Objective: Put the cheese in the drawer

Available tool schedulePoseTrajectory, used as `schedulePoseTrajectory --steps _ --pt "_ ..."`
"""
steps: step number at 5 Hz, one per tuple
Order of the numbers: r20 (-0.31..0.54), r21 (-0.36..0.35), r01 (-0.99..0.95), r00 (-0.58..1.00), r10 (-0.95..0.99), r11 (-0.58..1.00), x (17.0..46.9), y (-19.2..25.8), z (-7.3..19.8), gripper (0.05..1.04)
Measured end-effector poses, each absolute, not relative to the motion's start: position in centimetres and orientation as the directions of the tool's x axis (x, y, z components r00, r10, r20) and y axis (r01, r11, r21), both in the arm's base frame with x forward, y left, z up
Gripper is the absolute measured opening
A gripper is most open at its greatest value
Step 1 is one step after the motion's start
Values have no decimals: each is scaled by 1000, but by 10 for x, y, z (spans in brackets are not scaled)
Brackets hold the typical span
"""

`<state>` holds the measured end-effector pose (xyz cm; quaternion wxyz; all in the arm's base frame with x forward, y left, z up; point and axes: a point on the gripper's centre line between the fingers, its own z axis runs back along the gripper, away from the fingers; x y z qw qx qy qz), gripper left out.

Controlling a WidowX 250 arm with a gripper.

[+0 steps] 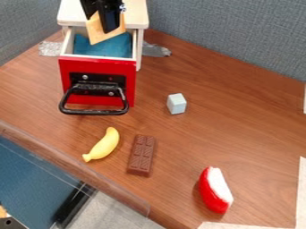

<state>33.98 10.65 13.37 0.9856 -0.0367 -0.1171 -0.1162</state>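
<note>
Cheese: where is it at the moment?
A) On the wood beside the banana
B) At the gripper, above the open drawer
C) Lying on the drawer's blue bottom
B: the cheese is up at the gripper, over the back of the open drawer.

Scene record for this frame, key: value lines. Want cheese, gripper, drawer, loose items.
cheese: flat yellow-orange piece, held, not yet released
gripper: black, at picture top, jaws closed on the cheese
drawer: red front, pulled open, black handle
drawer_contents: something blue
cheese_vs_drawer: appears above the rear of the opening; height unclear
loose_on_table: banana; chocolate bar, beside the banana; pale cube; red-and-white piece, nearest the camera
task_state: cheese not yet placed
</note>
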Motion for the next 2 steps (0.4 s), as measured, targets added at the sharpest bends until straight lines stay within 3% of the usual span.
schedulePoseTrajectory --steps 2 --pt "233 -41 266 940 -250 963 341 108 126 511"
